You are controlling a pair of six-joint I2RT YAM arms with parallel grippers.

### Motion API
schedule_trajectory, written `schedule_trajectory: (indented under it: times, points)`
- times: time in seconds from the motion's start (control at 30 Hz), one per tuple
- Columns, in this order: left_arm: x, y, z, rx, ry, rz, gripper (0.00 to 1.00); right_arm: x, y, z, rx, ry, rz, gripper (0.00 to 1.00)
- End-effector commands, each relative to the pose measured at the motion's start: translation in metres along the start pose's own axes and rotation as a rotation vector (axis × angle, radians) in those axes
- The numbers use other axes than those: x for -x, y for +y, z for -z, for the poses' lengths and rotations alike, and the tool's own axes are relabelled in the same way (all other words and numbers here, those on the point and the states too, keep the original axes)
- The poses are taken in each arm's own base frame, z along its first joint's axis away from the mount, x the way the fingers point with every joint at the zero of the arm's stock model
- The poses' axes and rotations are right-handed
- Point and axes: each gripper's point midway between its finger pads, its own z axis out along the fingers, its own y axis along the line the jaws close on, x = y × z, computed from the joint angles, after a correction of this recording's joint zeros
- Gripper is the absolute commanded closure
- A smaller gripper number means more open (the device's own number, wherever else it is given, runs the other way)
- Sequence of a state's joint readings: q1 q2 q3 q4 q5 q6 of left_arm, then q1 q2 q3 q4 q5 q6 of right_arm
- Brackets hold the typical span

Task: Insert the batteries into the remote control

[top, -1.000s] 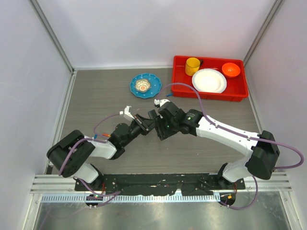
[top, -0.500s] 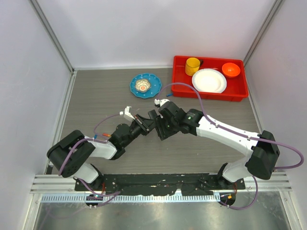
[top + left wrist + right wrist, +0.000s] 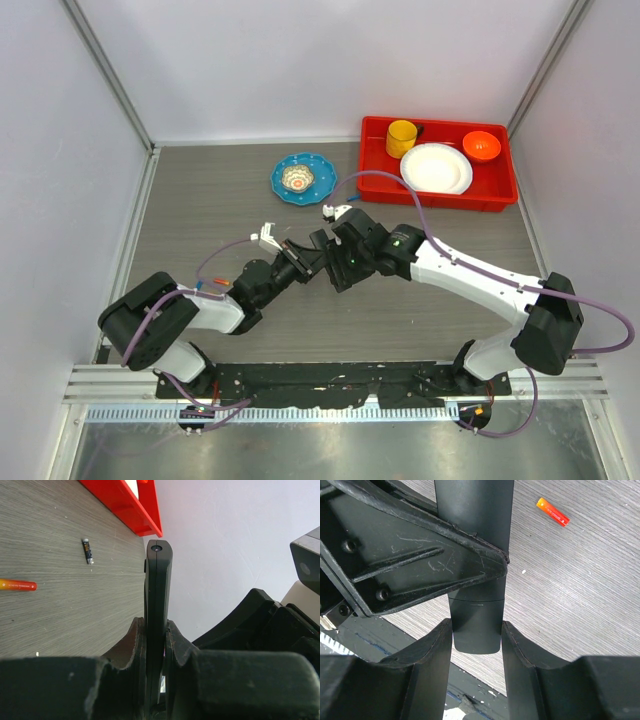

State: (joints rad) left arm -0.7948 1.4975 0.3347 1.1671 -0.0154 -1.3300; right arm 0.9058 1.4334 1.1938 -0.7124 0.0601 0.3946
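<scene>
Left wrist, remote control (image 3: 158,595): I see it edge-on, a thin black bar standing up out of the left gripper (image 3: 155,632). Its lower end is hidden down between the fingers.
Left wrist, fingers (image 3: 131,642): narrow, pressed on both flat faces of the bar and holding it.
Left wrist, battery (image 3: 17,585): one orange-red cylinder lies on the grey table (image 3: 60,615), cut off by the left edge.
Left wrist, small dark piece (image 3: 88,551): a short stick lying near the red tray (image 3: 131,504), too small for me to name.
Left wrist, right arm (image 3: 270,625): a blurred black bulk filling the lower right corner.
Right wrist, remote control: its rounded end sits inside the right gripper (image 3: 476,642). Higher up, the left gripper's scratched black finger crosses it.
Right wrist, fingers (image 3: 432,655): narrow, set against the bar's two edges with no gap I can make out.
Right wrist, battery (image 3: 553,511): an orange-red one with a yellow tip lies on the table, well apart from the bar. I cannot tell whether it is the one the left wrist shows.
Top, grippers: they meet nose to nose at mid-table. The remote is lost, black on black, and I cannot read either finger spread from here.
Top, batteries: too small for me to find.
Top, red tray: at the far right, holding a yellow cup (image 3: 402,137), a white plate (image 3: 436,168) and an orange bowl (image 3: 482,146).
Top, blue plate (image 3: 322,185): left of the tray, with a small patterned dish (image 3: 297,178) on it.
</scene>
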Motion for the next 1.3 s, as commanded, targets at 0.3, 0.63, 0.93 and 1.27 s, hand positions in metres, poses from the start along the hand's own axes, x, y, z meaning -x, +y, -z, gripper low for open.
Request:
schedule_trajectory:
  times: [0.3, 0.63, 0.93, 1.27]
  points:
    - [-0.009, -0.102, 0.019, -0.398, 0.039, 0.029, 1.00, 0.033, -0.015, 0.002, -0.027, -0.133, -0.024, 0.49]
    - [-0.007, -0.078, -0.004, -0.237, 0.024, -0.077, 1.00, 0.031, 0.010, 0.053, 0.094, -0.150, 0.017, 0.27]
    - [0.052, -0.007, -0.015, 0.355, -0.067, -0.376, 1.00, 0.081, -0.024, 0.148, -0.044, -0.484, 0.008, 0.25]
    - [0.145, 0.037, 0.065, 1.173, 0.011, -0.950, 1.00, 0.066, -0.073, 0.128, -0.117, -0.818, -0.410, 0.25]
